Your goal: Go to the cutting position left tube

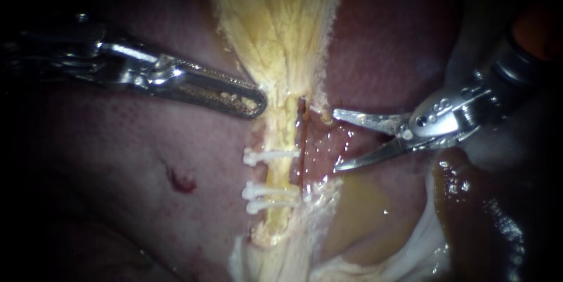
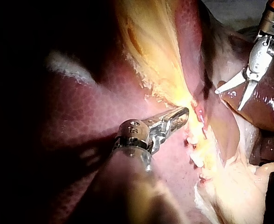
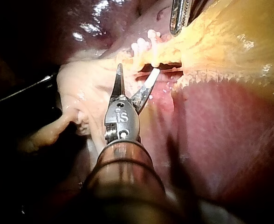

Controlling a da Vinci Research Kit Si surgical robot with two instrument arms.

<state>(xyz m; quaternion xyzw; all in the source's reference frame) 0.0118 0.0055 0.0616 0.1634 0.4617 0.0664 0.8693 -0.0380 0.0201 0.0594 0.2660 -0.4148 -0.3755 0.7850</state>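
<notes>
- The liver fills our view, with yellow tissue running down its middle.
- Our left tool has its jaws together on nothing, tip against that tissue's edge.
- Our right tool has its blades wide open and empty, just right of the left tube.
- Three white clips cross that tube.

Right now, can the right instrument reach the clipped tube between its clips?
Probably yes: the right instrument, jaws open, faces the clipped tube with no instrument between; only a thin red strand lies in the way.
</notes>
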